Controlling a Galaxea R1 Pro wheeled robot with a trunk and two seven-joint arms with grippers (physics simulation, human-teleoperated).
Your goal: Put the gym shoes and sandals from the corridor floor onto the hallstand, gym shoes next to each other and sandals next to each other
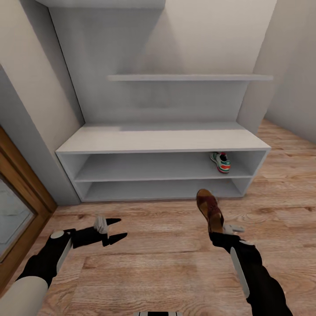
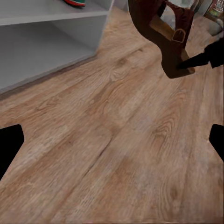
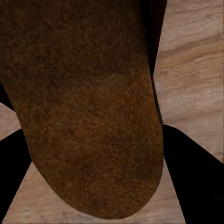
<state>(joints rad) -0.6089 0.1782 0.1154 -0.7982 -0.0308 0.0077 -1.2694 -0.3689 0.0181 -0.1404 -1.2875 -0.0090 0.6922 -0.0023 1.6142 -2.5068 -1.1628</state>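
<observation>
My right gripper (image 1: 218, 231) is shut on a dark brown sandal (image 1: 210, 209), held above the corridor floor (image 1: 153, 259) in front of the right end of the hallstand (image 1: 162, 141). In the right wrist view the sandal (image 3: 88, 107) lies between the black fingers (image 3: 191, 161). One cream gym shoe (image 1: 220, 161) with green and red-orange accents sits on the upper open shelf, far right. My left gripper (image 1: 115, 231) hangs open and empty over the planks at the left. The left wrist view takes in the held sandal (image 2: 163, 32) and the shoe's edge (image 2: 74, 2).
A brown wooden door frame (image 1: 24, 193) with glass stands at the left. Pale grey walls close in both sides. A wall shelf (image 1: 188, 77) hangs above the hallstand's flat top. Floor stretches between me and the rack.
</observation>
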